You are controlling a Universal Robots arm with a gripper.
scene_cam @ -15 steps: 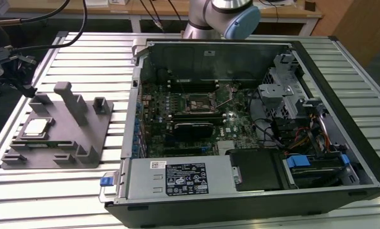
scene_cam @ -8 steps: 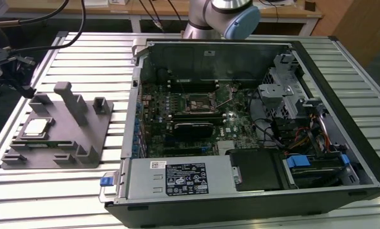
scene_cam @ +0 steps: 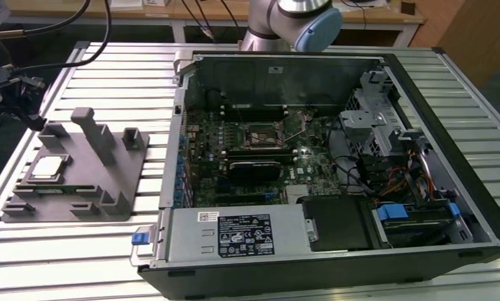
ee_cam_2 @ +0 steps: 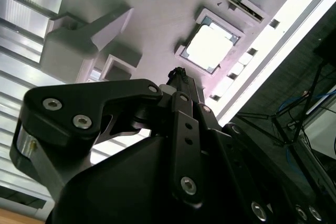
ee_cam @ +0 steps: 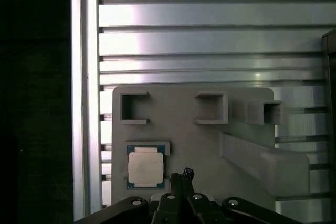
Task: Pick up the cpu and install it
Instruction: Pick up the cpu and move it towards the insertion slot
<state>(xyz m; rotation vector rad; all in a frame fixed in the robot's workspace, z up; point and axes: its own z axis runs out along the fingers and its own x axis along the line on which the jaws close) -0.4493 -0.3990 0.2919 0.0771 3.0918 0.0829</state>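
We note ribbed metal desk (scene_cam: 107, 69); cpu (ee_cam: 145, 167) in grey tray (ee_cam: 178, 124) nr desk edge; gripper (ee_cam: 185, 174) tips together over tray.

Cpu (scene_cam: 49, 168): small flat square chip with a pale silvery metal top. Lies flat, face up, seated squarely in a shallow square recess of the grey fixture tray (scene_cam: 124, 157), about midway along one tray edge. The tray sits on the slatted table (scene_cam: 82, 251) at the exterior view's left, beside the open computer case (scene_cam: 317, 276). Not yet installed. In both wrist views the cpu (ee_cam: 146, 167) (ee_cam_2: 210, 48) shows a thin green rim around the metal top, which glares near white.
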